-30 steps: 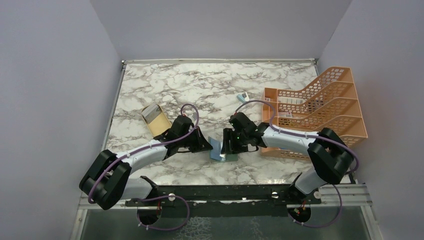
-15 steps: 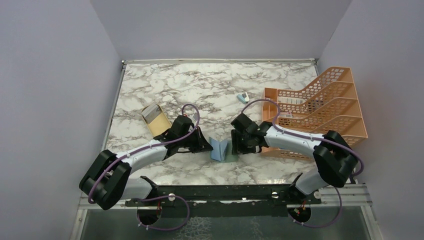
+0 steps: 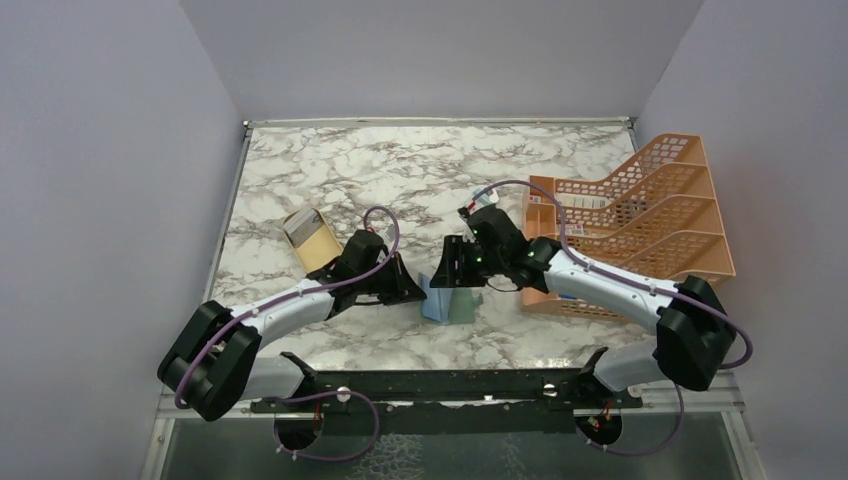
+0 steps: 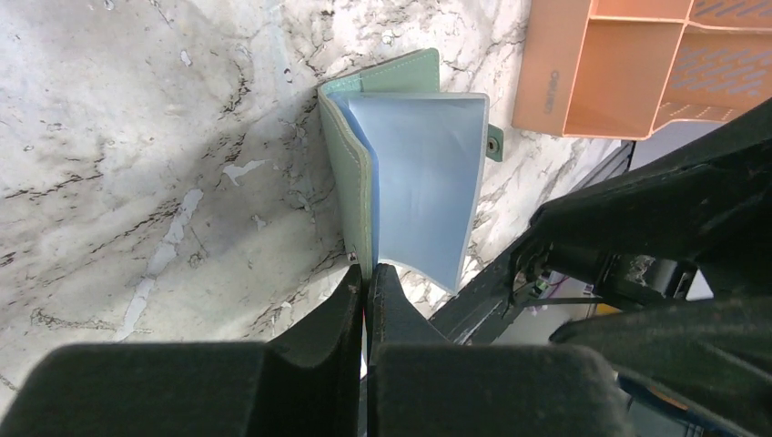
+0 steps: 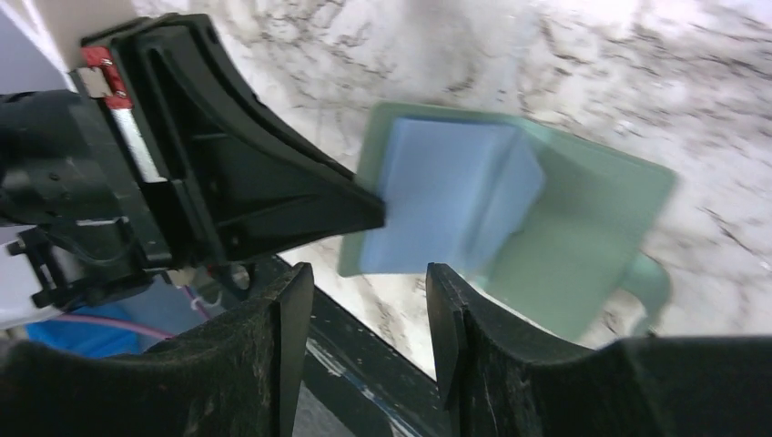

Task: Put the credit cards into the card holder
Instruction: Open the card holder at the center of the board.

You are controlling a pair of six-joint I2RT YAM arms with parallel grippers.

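Observation:
The card holder [image 3: 441,301] is a grey-green wallet with pale blue inner pockets, standing open on the marble near the front edge. My left gripper [image 3: 415,292] is shut on its left green cover, as the left wrist view shows [image 4: 368,276], where the blue pocket [image 4: 419,182] bulges to the right. My right gripper [image 3: 450,272] is open and empty just above the wallet. In the right wrist view its fingertips [image 5: 365,296] frame the blue pocket [image 5: 446,191]. The credit cards [image 3: 300,228] lie in a tan dish at the left.
The tan rectangular dish [image 3: 322,250] sits behind my left arm. An orange mesh file rack [image 3: 640,215] fills the right side, close behind my right arm; it also shows in the left wrist view [image 4: 628,64]. The table's front rail [image 3: 450,385] is close to the wallet.
My right gripper drew back to the right of the wallet, then swung left and up over it, open. My left gripper has kept its hold, and the wallet has stayed in place.

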